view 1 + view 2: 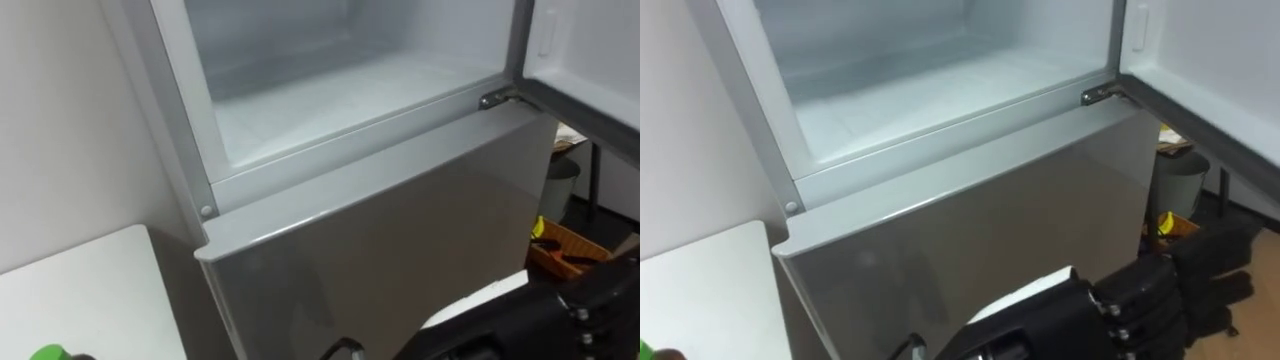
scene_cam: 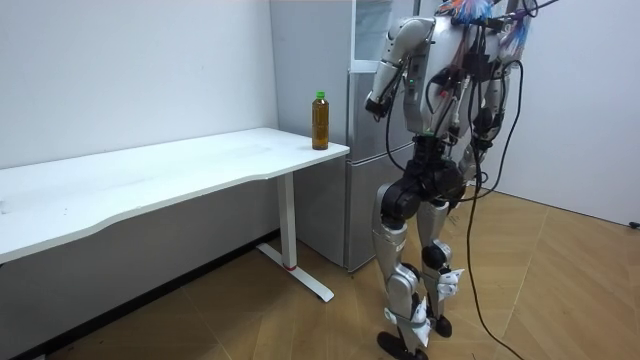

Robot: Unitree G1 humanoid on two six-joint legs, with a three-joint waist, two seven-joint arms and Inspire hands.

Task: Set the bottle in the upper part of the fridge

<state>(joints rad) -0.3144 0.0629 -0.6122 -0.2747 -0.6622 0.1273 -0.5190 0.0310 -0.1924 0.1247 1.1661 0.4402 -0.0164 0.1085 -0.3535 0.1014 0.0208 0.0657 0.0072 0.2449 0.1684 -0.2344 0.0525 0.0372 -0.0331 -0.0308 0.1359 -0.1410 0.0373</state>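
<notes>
Closest in, along the bottom of the eye views, a dark forearm enters from the lower right, ending in what I take to be the left hand [image 1: 1130, 305]. It is cut off by the frame edge, but it is spread open. The same hand [image 2: 376, 103] shows in the room view, raised on a bent arm before the chest on the table side, too small there to say how it is set.

The bottle [image 2: 320, 120] is in neither hand. It stands upright, long axis vertical, green cap up, on the corner of the white table [image 1: 90, 290] just beside the fridge. That puts it low and to the robot's left, well below the open compartment. The left hand is the nearer one, so a reach down and leftward with that arm looks the likely next move, taking the bottle round its side.

Straight ahead the lower door [image 1: 400, 230] is closed. Above it the upper fridge [image 1: 340, 100] stands open, its white floor bare where it shows, so nothing blocks setting a bottle down. Its door [image 1: 590, 60] is swung wide to the robot's right. Farther off, on the floor past the fridge, sit a grey bin [image 1: 560, 185] and an orange crate [image 1: 565, 252] with a few small things in it
</notes>
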